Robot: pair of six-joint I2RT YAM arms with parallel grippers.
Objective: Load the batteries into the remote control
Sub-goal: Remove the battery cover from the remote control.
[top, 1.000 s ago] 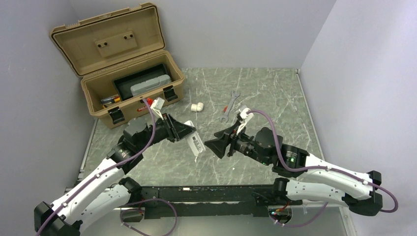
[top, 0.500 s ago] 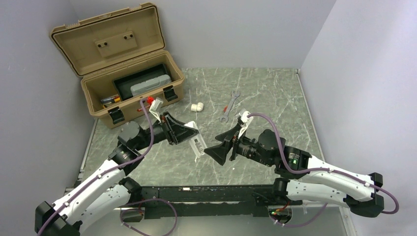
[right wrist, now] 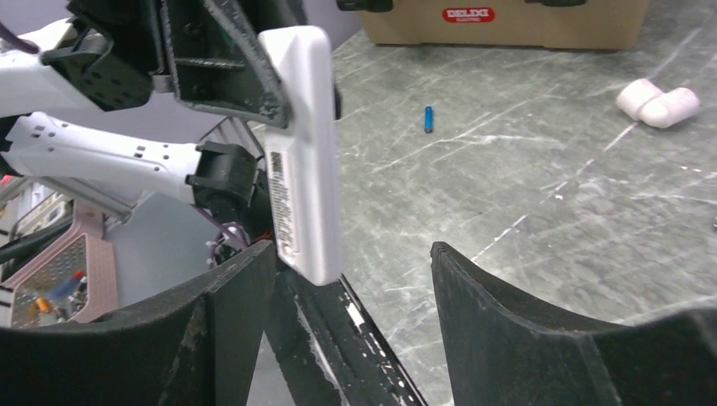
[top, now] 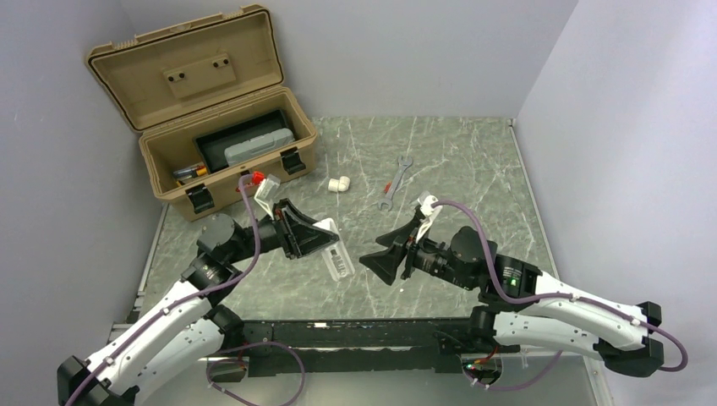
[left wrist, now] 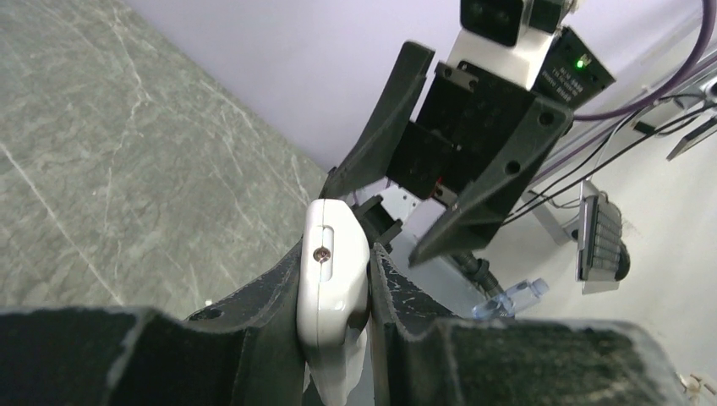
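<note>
The remote control (top: 337, 257), a slim white bar with a dark printed label, is held off the table in my left gripper (top: 324, 239), which is shut on one end of it. The left wrist view shows the remote (left wrist: 332, 279) pinched between both fingers of the left gripper (left wrist: 336, 254). My right gripper (top: 378, 251) is open and faces the remote's free end. In the right wrist view the remote (right wrist: 304, 161) hangs just inside the left finger of the open right gripper (right wrist: 351, 254), with no contact visible. A small orange-red piece (top: 389, 183), perhaps a battery, lies beside the wrench.
An open tan toolbox (top: 166, 196) stands at the back left, with a grey case and an orange-yellow item (top: 189, 172) inside. A white pipe elbow (top: 340, 183) and a silver wrench (top: 395, 180) lie mid-table. A small blue cylinder (right wrist: 429, 118) lies near the toolbox front.
My left gripper has carried the remote toward the near edge and turned it. My right gripper has shifted slightly right and nearer, still open.
</note>
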